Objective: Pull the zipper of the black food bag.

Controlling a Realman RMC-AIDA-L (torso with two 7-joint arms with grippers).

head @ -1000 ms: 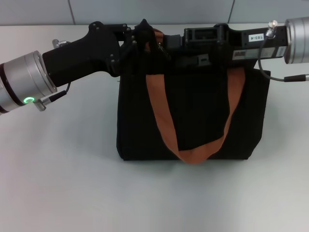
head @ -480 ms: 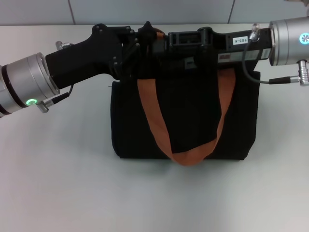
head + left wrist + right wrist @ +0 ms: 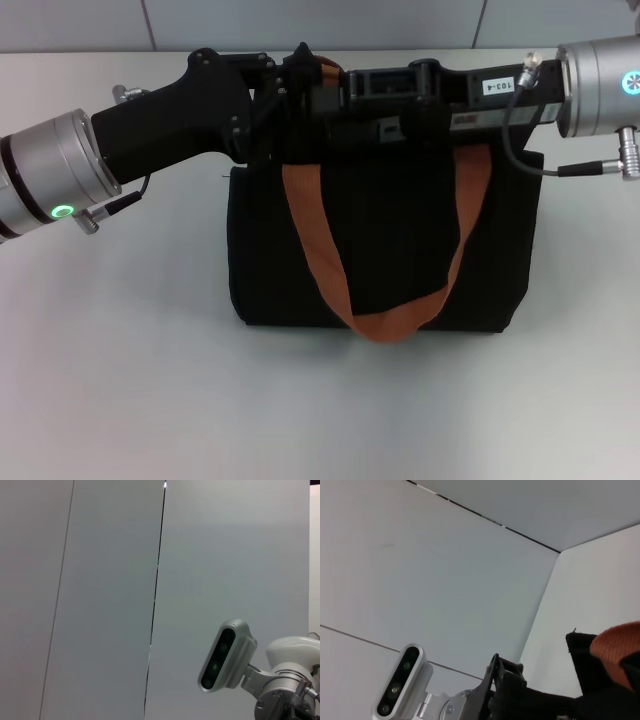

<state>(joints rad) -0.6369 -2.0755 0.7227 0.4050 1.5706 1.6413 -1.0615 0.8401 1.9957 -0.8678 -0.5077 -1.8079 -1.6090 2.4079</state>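
The black food bag [image 3: 400,250] stands upright mid-table, its orange-brown strap [image 3: 320,250] hanging down its front. My left gripper [image 3: 300,85] reaches in from the left and is shut on the bag's top left corner, where the fabric rises in a small peak. My right gripper [image 3: 365,100] lies along the bag's top edge from the right, its tip close to the left gripper. The zipper is hidden under the two grippers. In the right wrist view, the bag's corner [image 3: 582,652], a bit of strap [image 3: 620,642] and the left gripper [image 3: 505,680] show.
The bag stands on a white table [image 3: 120,380] that runs back to a grey wall. The left wrist view shows only wall panels and the robot's right wrist camera [image 3: 225,655].
Over the last second my right gripper slid left along the bag's top and the bag shifted slightly left. In the last half second almost nothing moved.
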